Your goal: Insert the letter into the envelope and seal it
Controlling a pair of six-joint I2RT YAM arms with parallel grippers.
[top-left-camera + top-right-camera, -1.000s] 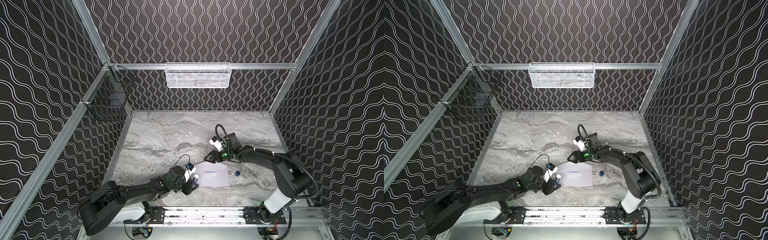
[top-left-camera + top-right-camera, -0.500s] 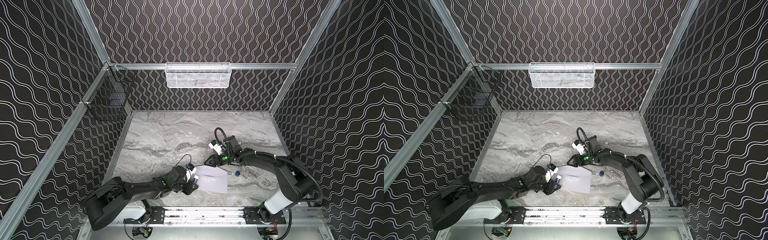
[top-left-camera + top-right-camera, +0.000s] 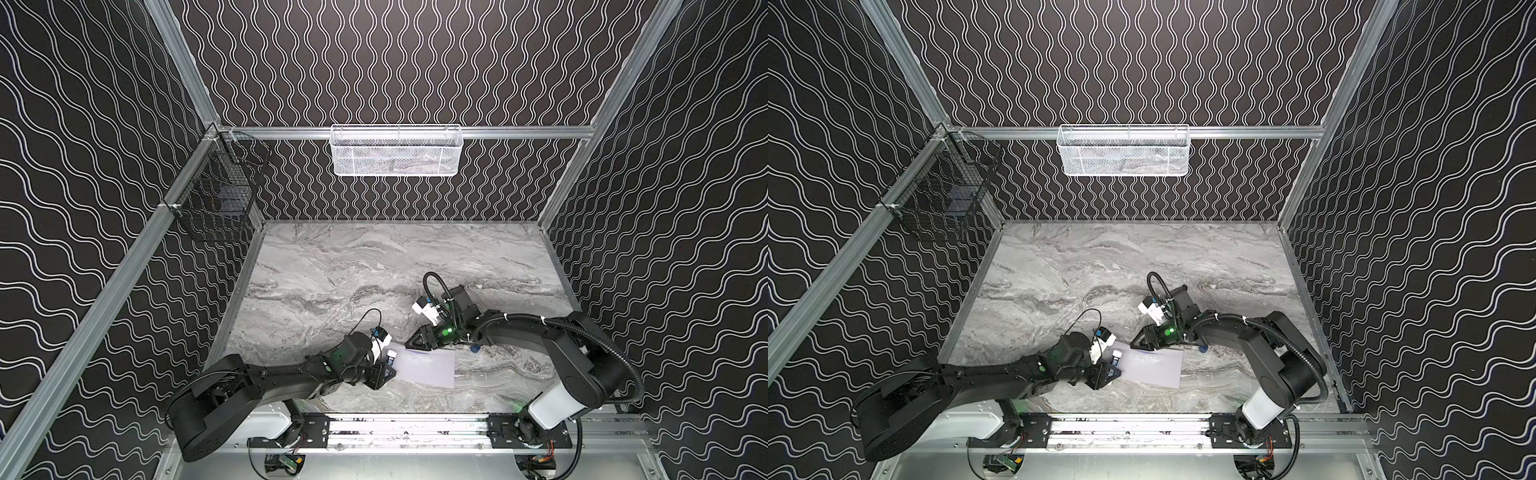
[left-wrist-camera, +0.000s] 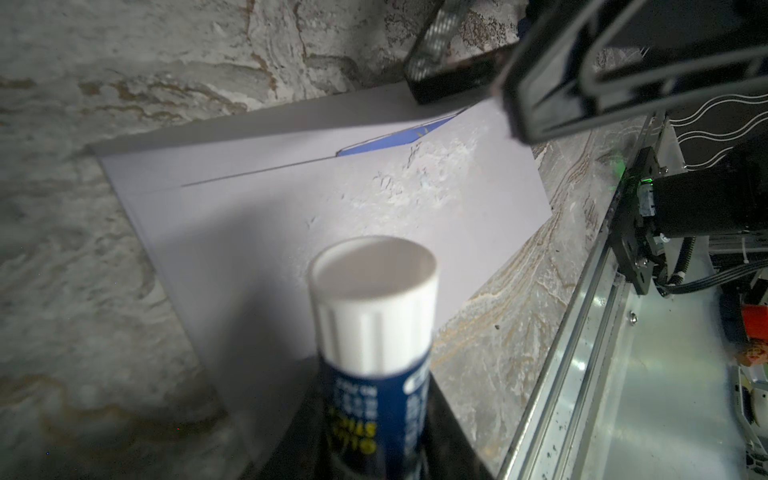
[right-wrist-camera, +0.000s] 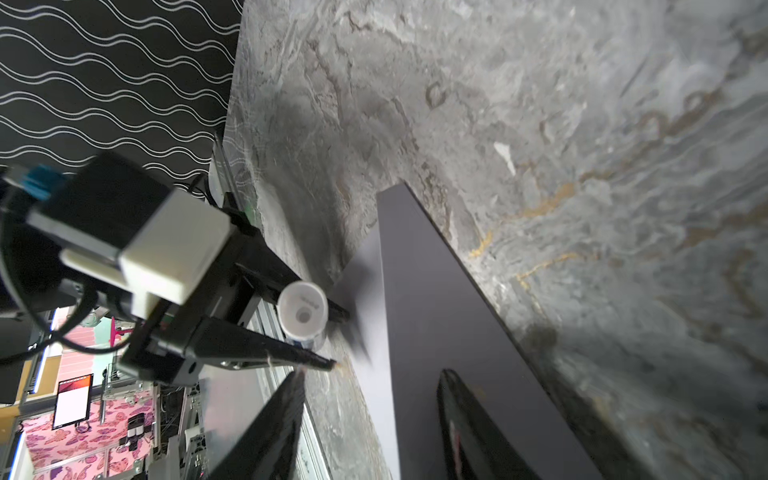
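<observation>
Clamped on the glue stick [image 4: 374, 332] with the left gripper [image 3: 386, 371], parked at nine o'clock of the envelope [image 3: 426, 368]. Straddling the half-raised flap [image 5: 436, 299] with the right gripper [image 3: 409, 344], jaws apart, up at eleven o'clock. Seeing the envelope flat on the table [image 3: 332, 270], with the letter [image 4: 395, 139] tucked inside, just a blue sliver at the mouth. Looks like sealing time: pinch only the flap's edge, swing toward six o'clock, press onto the whitish smear [image 4: 432, 174], keep the stick clear.
</observation>
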